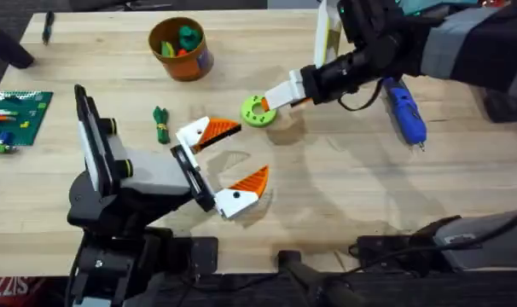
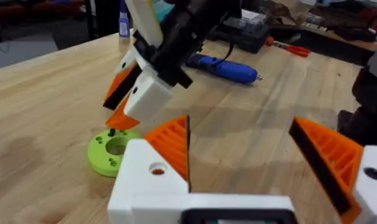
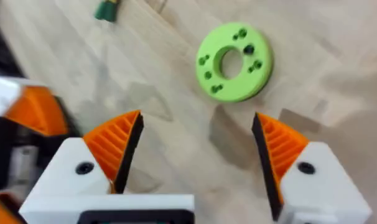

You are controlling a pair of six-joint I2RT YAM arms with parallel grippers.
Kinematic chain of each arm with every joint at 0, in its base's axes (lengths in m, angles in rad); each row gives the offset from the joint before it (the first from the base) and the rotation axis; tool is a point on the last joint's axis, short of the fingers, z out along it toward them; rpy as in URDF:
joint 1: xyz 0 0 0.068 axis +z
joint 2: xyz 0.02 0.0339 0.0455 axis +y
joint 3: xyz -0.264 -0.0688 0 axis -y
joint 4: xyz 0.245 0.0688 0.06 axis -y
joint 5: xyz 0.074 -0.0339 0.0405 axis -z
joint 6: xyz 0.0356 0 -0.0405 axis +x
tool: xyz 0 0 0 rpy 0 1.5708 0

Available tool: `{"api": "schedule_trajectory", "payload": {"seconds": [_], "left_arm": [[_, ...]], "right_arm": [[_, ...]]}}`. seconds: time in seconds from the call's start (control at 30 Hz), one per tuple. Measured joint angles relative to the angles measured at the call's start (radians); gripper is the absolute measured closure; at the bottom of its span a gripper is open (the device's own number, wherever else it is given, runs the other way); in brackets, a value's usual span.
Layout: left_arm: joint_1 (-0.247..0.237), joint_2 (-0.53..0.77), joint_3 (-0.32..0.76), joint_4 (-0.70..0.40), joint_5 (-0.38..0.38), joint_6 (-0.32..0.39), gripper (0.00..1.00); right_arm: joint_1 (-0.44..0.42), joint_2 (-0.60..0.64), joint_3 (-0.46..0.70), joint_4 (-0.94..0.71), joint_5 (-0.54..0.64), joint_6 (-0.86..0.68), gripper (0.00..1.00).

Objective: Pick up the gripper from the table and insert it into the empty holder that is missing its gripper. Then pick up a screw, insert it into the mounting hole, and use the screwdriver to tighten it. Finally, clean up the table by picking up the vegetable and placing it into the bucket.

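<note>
Both grippers are held wide open: left gripper (image 1: pixel 225 164) (base cut off), right gripper (image 3: pixel 195 146) above lime-green disc (image 3: pixel 234 61).

A pale wooden tabletop (image 1: pixel 327 188) of butcher-block planks runs across the overhead frame, its grain lengthwise and its surface evenly lit, with soft shadows falling on the boards. Along the top of the overhead frame the far edge gives way to a dark strip of room. At the left edge a green studded baseplate (image 1: pixel 15 115) lies flat on the wood. In the left wrist view, upper right, a cluttered dark bench (image 2: pixel 313 25) stands behind what may be red-handled pliers (image 2: pixel 291 48) on the tabletop. At the upper left a grey floor (image 2: pixel 20 46) shows beyond the wood.
</note>
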Motion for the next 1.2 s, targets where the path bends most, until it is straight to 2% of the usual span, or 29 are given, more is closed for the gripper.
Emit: {"api": "schedule_trajectory", "payload": {"seconds": [0.17,0.2,0.3,0.33,0.53,0.73,0.93,1.2], "left_arm": [[0.0,0.0,0.0,0.0,0.0,0.0,0.011],[0.0,0.0,0.0,0.0,0.0,0.0,0.011],[0.0,0.0,0.0,0.0,0.001,0.0,0.011],[0.0,0.0,0.0,0.0,0.0,0.0,0.011],[0.0,0.0,0.0,0.0,0.0,0.0,0.011],[0.0,0.0,0.0,0.0,0.0,0.0,0.011],[0.0,0.0,0.0,-0.001,0.0,0.0,0.011],[0.0,0.0,0.0,-0.001,0.0,0.0,0.011]], "right_arm": [[0.045,0.006,0.003,0.04,0.107,-0.138,0.01],[0.056,0.006,0.003,0.055,0.129,-0.157,0.037],[0.096,0.008,0.003,0.091,0.211,-0.192,0.299],[0.108,0.008,0.003,0.102,0.237,-0.198,0.348],[0.16,0.028,0.003,0.186,0.319,-0.227,0.384],[0.171,0.068,0.003,0.261,0.361,-0.255,0.42],[0.17,0.105,0.003,0.309,0.379,-0.27,0.452],[0.17,0.154,0.003,0.357,0.387,-0.276,0.562]]}}
